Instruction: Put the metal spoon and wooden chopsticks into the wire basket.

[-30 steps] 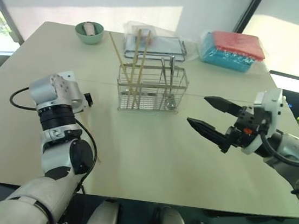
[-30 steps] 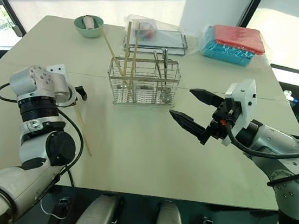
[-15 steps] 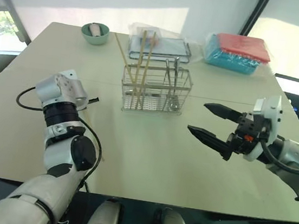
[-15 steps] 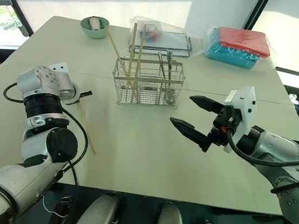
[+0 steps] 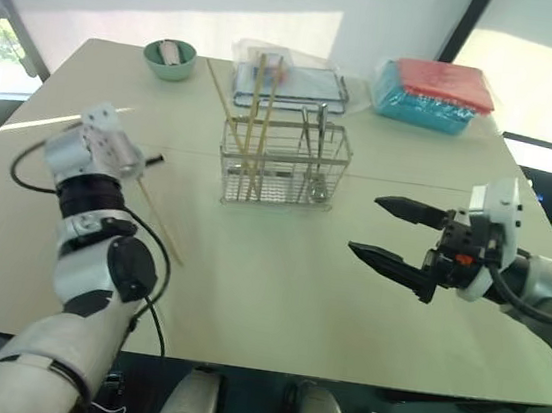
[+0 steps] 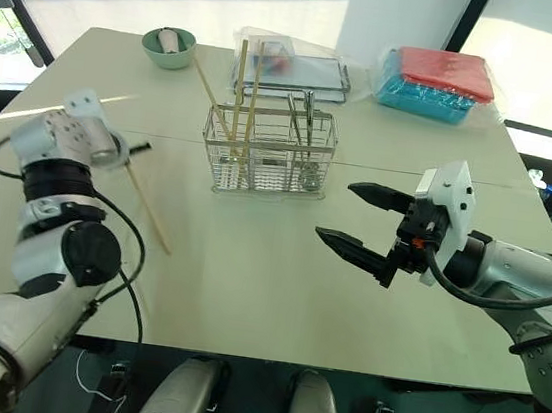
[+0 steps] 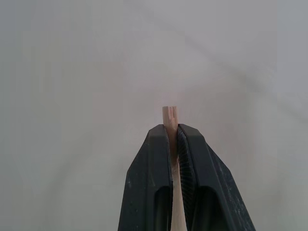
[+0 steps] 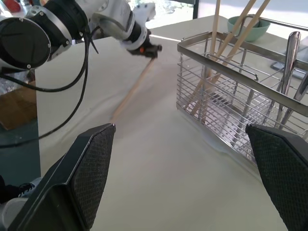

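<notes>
Chopstick pinched by 1 end in left gripper, fingers closed tight on it, far tip slanting down toward the table at centre left of the head views, presumably lifted for carrying to wire basket. Basket at upper centre already holding 3 chopsticks and metal spoon. Right gripper spread wide, empty, at right. Clamp on the stick's end plain in left wrist view; slant plainer in right wrist view.

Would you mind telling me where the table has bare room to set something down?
The table is bare in front of the wire basket, between the left gripper holding a wooden chopstick and the open right gripper. The far edge is crowded: green bowl, wrapped tray, red-and-blue packs.
</notes>
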You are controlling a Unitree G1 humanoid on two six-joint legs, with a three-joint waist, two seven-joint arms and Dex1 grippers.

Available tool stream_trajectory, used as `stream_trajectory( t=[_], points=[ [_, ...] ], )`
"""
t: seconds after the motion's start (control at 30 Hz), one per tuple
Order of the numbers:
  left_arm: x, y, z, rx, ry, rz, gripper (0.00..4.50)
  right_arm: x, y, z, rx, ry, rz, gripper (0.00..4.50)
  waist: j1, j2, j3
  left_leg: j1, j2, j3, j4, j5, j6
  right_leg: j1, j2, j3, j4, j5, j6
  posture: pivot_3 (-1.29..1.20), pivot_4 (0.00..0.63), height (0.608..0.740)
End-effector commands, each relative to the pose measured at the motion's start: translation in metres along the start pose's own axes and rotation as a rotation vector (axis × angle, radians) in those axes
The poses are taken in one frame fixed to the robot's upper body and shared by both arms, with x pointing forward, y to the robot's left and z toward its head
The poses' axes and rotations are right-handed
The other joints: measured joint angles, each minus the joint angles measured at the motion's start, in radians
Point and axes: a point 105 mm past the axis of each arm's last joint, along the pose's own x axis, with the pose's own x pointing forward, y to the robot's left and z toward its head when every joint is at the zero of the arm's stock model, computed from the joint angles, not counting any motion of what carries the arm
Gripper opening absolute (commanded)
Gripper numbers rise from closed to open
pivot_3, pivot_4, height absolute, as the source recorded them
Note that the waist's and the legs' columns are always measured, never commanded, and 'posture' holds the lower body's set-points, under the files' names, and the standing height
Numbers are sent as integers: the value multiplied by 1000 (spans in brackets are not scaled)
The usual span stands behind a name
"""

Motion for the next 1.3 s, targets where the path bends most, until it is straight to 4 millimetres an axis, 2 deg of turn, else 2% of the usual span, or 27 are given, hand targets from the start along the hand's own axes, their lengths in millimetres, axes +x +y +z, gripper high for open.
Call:
stream_trajectory(
  t=[0.03, 0.07, 0.13, 0.2, 0.27, 0.33, 0.4, 0.6, 0.83, 1.1, 1.13, 1.2, 1.3],
  points=[
    [-30, -30, 84, -36, -366, -247, 10, -5, -4, 12, -54, -20, -13, 4500, 1, 0, 0, 0, 0, 0, 0, 0, 0, 0, 0, 0, -1, 0, 0, 0, 150, 667],
    [-39, -34, 100, -38, -446, -300, 10, -5, -4, 13, -53, -18, -13, 4500, 2, 0, 0, 0, 0, 0, 0, 0, 0, 1, -1, 0, -1, 0, 0, 0, 150, 667],
    [-69, -45, 137, -27, -651, -430, 10, -6, -4, 13, -50, -15, -12, 4500, 2, 0, 0, 0, 0, 0, 0, 0, 0, 2, -1, 0, -2, 0, 0, 0, 150, 667],
    [-101, -60, 163, -11, -807, -547, 10, -5, -3, 14, -48, -15, -9, 4500, 1, 0, 0, 0, -1, 1, 0, 0, 0, 2, -2, 0, -3, 0, 0, 0, 150, 667],
    [-123, -75, 176, -6, -884, -633, 10, -5, -2, 15, -48, -16, -7, 4500, 3, -1, 0, -1, -1, 1, 0, 0, 0, 1, -2, 0, -3, 0, 0, 0, 150, 667],
    [-146, -104, 178, 9, -929, -761, 10, -4, -2, 15, -44, -18, -8, 4500, 3, -1, 0, -1, -1, 0, 0, -1, 3, 2, -2, -1, -3, 0, 0, 0, 150, 667],
    [-164, -128, 174, 31, -951, -864, 10, -3, -1, 14, -40, -19, -12, 4500, 4, 0, 0, 0, -1, 0, 1, -3, 6, 3, -2, -1, -3, 0, 0, 0, 150, 667],
    [-180, -160, 153, 92, -935, -1004, 10, -5, 0, 12, -33, -22, -34, 4500, -8, 2, 1, 1, 1, 1, 1, -4, 7, 3, 0, 0, -3, 0, 0, 0, 150, 667],
    [-164, -181, 98, 177, -843, -1061, 10, -7, 1, 11, -23, -39, -76, 4500, -1, 2, 1, 1, 1, 1, 1, -4, 7, 3, 0, 0, -2, 0, 0, 0, 150, 667],
    [-150, -192, 45, 252, -772, -1089, 10, -9, -2, 14, -21, -55, -114, 4500, 1, 2, 1, 0, 0, 0, 2, -4, 9, 4, 0, 0, -3, 0, 0, 0, 150, 667],
    [-148, -192, 40, 249, -759, -1090, 626, -9, -3, 14, -21, -57, -115, 4500, 1, 2, 1, 0, 0, 0, 2, -4, 9, 4, 0, 0, -3, 0, 0, 0, 150, 667],
    [-146, -192, 33, 242, -745, -1091, 1090, -8, -3, 15, -21, -58, -116, 4500, 0, 2, 1, 1, 0, 0, 2, -4, 9, 4, 0, 0, -3, 0, 0, 0, 150, 667],
    [-144, -188, 30, 188, -734, -1069, 2618, -8, -4, 15, -19, -60, -116, 4500, 1, 2, 1, 0, 0, 0, 2, -4, 9, 4, 0, 0, -3, 0, 0, 0, 150, 667]
  ],
)
